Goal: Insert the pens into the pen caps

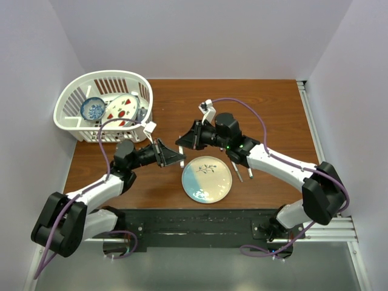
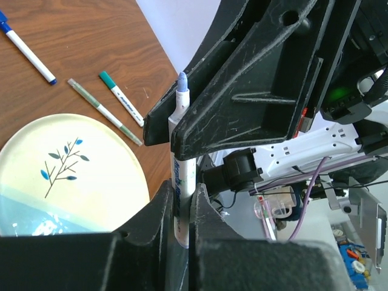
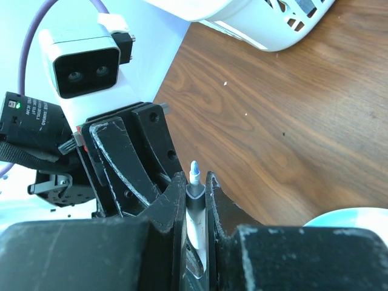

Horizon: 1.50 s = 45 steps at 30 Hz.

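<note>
My left gripper [image 2: 182, 203] is shut on a white pen [image 2: 180, 176] with blue print, whose pale blue tip points up and away. My right gripper [image 3: 195, 182] is closed on the same pen near that tip [image 3: 194, 168], and a dark collar sits around the pen between its jaws. The two grippers meet [image 1: 180, 148] above the table, just behind the plate. Three more pens lie on the wood: a blue-ended one [image 2: 27, 48], a thin grey one [image 2: 103, 111] and a green-ended one [image 2: 121, 98]. I see no loose caps.
A round cream and blue plate [image 1: 207, 179] with a twig drawing lies in front of the grippers. A white basket [image 1: 103, 106] holding dishes stands at the back left. The loose pens [image 1: 242, 171] lie right of the plate, under my right arm.
</note>
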Each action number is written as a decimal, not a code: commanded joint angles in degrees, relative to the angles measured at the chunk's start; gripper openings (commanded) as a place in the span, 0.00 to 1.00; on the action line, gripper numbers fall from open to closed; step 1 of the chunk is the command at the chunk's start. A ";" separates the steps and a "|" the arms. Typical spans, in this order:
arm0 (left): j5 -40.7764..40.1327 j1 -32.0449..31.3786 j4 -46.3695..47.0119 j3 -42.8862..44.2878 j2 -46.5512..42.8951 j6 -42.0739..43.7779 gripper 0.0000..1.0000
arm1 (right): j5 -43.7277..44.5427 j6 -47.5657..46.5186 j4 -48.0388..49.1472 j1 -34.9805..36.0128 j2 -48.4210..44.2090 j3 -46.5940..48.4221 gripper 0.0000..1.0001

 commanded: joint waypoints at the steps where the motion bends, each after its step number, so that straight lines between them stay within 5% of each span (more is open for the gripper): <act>1: 2.85 -0.37 5.56 0.21 -0.12 -0.02 0.00 | 1.13 -0.39 1.48 0.11 -1.19 1.04 0.23; 5: 2.15 -0.19 4.43 0.82 -0.74 0.42 0.00 | 5.33 -4.07 -4.40 0.11 -4.52 1.74 0.45; 11: -2.07 3.40 -10.15 3.98 -5.21 6.83 0.00 | 18.43 -11.55 -16.53 -1.03 -9.36 2.80 0.48; 14: -4.44 7.44 -17.69 5.13 -8.56 11.31 0.00 | 17.32 -13.40 -18.38 -4.54 -9.11 2.89 0.48; 21: -1.47 13.34 -23.69 6.53 -11.38 17.20 0.00 | 17.66 -21.29 -22.15 -12.98 3.18 7.88 0.49; 31: -3.73 13.25 -48.19 15.15 -13.31 35.75 0.00 | 17.75 -31.50 -28.75 -14.04 26.74 28.27 0.49; 45: -6.03 13.34 -48.49 15.24 -17.61 36.63 0.00 | 14.76 -35.20 -31.04 -14.04 39.76 38.30 0.48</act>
